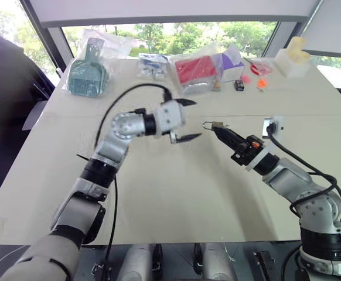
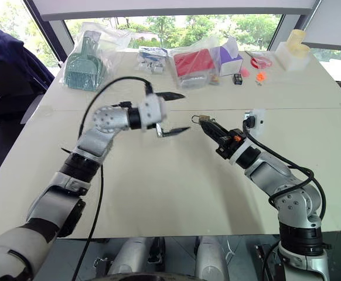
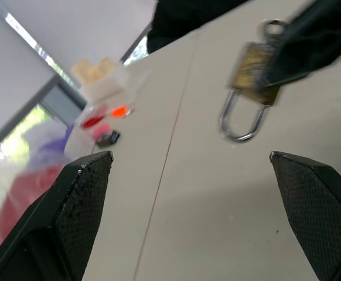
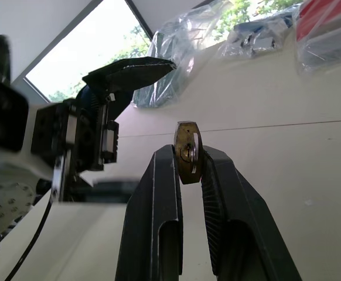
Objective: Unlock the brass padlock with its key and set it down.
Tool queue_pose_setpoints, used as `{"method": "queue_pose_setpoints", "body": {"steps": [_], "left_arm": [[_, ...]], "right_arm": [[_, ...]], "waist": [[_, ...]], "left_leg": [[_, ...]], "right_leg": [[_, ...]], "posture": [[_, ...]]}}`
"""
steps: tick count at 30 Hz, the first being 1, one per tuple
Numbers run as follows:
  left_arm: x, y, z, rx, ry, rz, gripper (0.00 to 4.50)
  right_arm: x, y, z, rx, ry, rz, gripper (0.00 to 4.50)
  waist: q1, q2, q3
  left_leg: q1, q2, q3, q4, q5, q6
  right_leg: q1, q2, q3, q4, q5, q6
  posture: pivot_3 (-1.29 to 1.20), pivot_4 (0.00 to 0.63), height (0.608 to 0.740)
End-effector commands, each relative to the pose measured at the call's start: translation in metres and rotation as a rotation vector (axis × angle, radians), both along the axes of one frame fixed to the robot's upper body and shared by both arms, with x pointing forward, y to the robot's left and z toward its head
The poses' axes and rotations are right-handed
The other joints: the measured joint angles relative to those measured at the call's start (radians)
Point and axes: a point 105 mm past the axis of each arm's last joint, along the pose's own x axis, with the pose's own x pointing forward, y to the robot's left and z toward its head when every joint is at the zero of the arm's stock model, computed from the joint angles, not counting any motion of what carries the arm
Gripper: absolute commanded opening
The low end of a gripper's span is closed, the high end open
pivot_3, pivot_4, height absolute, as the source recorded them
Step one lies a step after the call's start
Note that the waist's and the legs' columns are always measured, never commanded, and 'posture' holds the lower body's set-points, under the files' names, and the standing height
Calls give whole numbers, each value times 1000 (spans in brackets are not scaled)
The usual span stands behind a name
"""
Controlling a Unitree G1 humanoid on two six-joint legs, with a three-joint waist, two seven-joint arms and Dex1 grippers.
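The brass padlock (image 4: pixel 187 153) is pinched by its body between the fingertips of my right gripper (image 4: pixel 188 151), held above the middle of the table (image 1: pixel 176 187). Its silvery shackle (image 3: pixel 241 122) sticks out toward my left gripper (image 1: pixel 188 120). That gripper is open and level, a short way left of the padlock (image 1: pixel 217 124), touching nothing. A small silvery ring (image 3: pixel 270 26) shows at the body's other end; I cannot tell whether it belongs to the key. The key itself is hidden or out of view.
Along the table's far edge lie plastic bags with a green tool (image 1: pixel 87 73) and a red box (image 1: pixel 195 70), a purple-white carton (image 1: pixel 232 64), orange bits (image 1: pixel 261 83) and a white block (image 1: pixel 292 55). A white part of my right arm, with a cable (image 1: pixel 272 124), is right of the padlock.
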Motion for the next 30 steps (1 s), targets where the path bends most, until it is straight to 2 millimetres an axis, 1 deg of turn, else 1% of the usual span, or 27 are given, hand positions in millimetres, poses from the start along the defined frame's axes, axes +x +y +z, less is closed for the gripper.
{"method": "queue_pose_setpoints", "body": {"steps": [1,2,6,10,12,20,30], "left_arm": [[-9,-16,28,-149,139,-83,4466],[-11,-20,30,-163,169,-98,4466],[-15,-28,24,-141,187,-122,4466],[-12,-32,18,-135,198,-116,4466],[-9,-31,17,-138,200,-109,4466],[-2,-24,22,-164,207,-84,4466],[0,-17,13,-127,194,-66,4466]], "right_arm": [[-4,0,10,15,-43,6,0],[-3,1,9,16,-42,9,0],[-1,4,11,20,-46,17,0],[0,7,16,25,-60,26,0],[-1,8,18,27,-66,31,0],[-2,8,20,35,-70,30,0],[-2,7,20,53,-69,20,0]], "waist": [[4,0,0],[4,0,0],[-1,0,0],[-2,0,0],[-1,0,0],[1,0,0],[1,0,0]], "left_leg": [[0,0,0,0,0,0],[0,-1,-1,0,0,0],[0,-2,-1,1,1,-1],[1,-1,0,0,3,-4],[1,0,-1,0,1,-1],[1,-1,-1,0,1,-1],[1,-1,-1,0,1,-1]], "right_leg": [[1,0,0,0,0,0],[1,0,0,0,0,0],[2,0,0,-1,0,0],[1,1,0,-1,0,0],[1,1,0,0,0,0],[1,1,0,0,0,0],[1,1,0,0,0,0]], "posture": [[0,150,735],[0,150,735],[0,150,735],[0,150,735],[0,150,735],[0,150,735],[0,150,735]]}}
